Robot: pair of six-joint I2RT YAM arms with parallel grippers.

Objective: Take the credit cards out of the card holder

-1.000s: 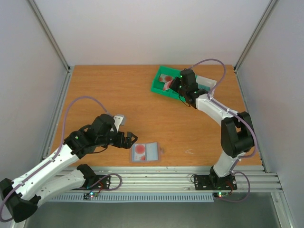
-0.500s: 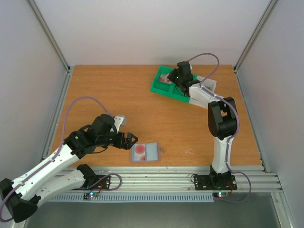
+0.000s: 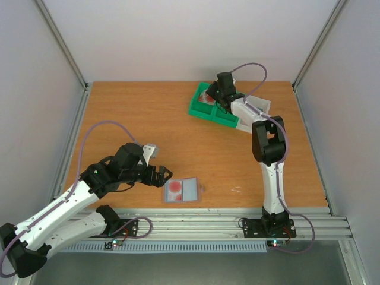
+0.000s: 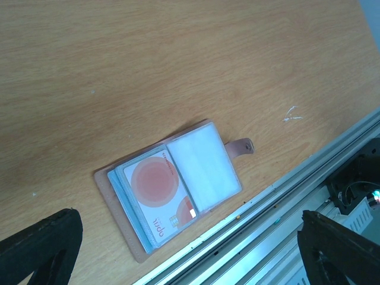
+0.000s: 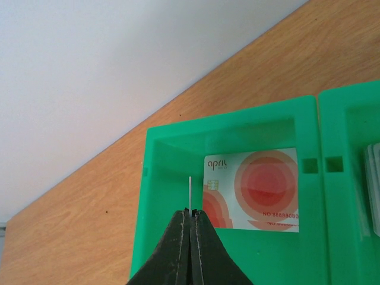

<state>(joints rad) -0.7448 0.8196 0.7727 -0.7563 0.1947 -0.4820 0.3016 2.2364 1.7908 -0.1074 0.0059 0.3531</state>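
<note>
The card holder (image 3: pixel 183 190) lies open near the table's front edge; in the left wrist view (image 4: pixel 172 190) its left panel holds a whitish credit card with a red round blotch (image 4: pixel 159 193), and its right panel shows only a pale sleeve. My left gripper (image 3: pixel 159 176) is open and empty just left of the holder, its fingers (image 4: pixel 41 237) wide apart. My right gripper (image 5: pixel 190 212) is shut on a thin card seen edge-on (image 5: pixel 189 191), held over the left compartment of the green tray (image 5: pixel 225 122). Another red-blotched card (image 5: pixel 255 187) lies flat in that compartment.
The green tray (image 3: pixel 205 111) stands at the back right with a white part (image 3: pixel 256 105) at its right end. Other cards show at the edge of the tray's neighbouring compartment (image 5: pixel 373 190). The metal rail (image 4: pixel 309 178) runs along the table's front edge beside the holder.
My right arm has reached further back and left, bringing its shut gripper over the tray's far-left compartment. The left arm and the card holder have not moved.
</note>
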